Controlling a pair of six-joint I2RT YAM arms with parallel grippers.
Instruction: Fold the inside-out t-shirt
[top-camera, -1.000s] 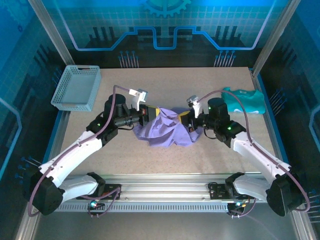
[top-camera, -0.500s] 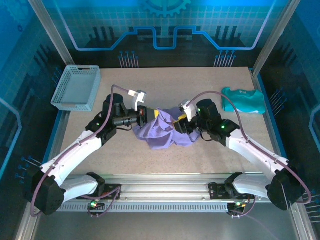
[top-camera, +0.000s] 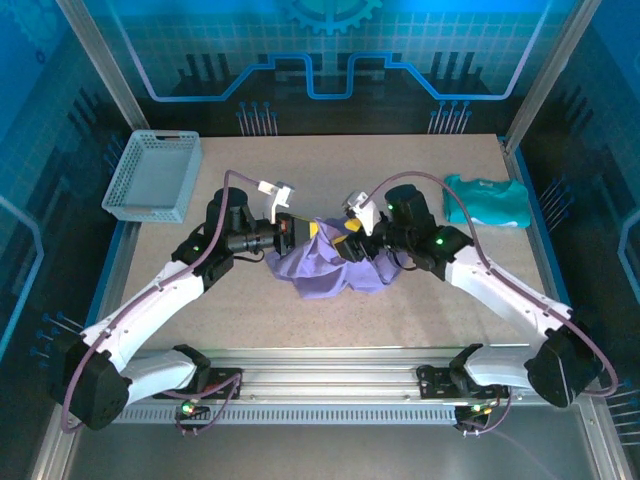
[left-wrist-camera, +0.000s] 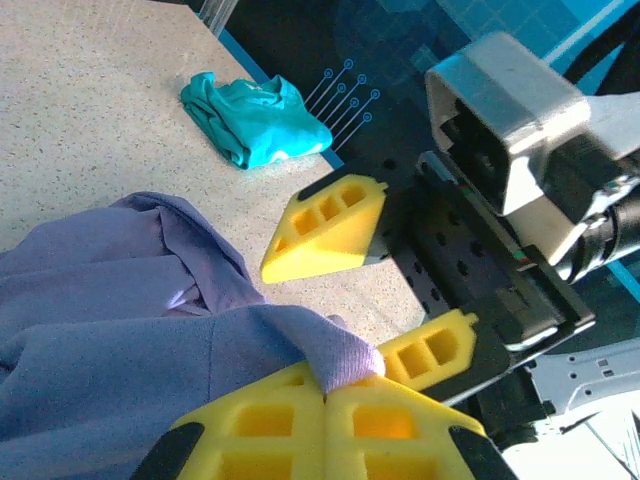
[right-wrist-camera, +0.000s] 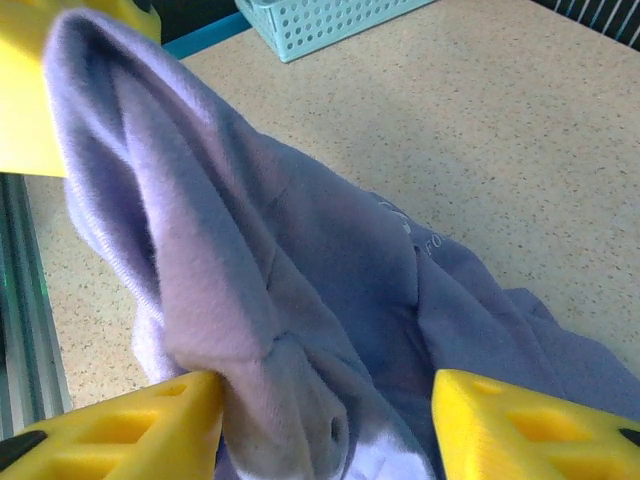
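Lavender-purple soft cloth, the inside-out short-sleeved t-shirt (top-camera: 325, 268), is bunched in a heap at the middle of the speckled beige counter (top-camera: 330, 165), between the two arms. Since a second ago the right arm (top-camera: 500, 292) has been swung leftward, so that the right fingers (right-wrist-camera: 120, 430) are brought close to the left fingers (left-wrist-camera: 300, 430). Clamped then, the yellow right fingers are now parted about halfway. A ridge of cloth is draped between them, touched on one side but not pinched. A release for a fresh grip is suggested, and the fold itself is judged not yet begun. The left fingers are shut tight on a small tuck of the shirt. Both forearms are angled inward and held high over the heap, wrists nearly facing. The crumpled teal garment (top-camera: 490, 200) and the pale mesh basket (top-camera: 155, 175) are left well apart from the heap, near the far corners.
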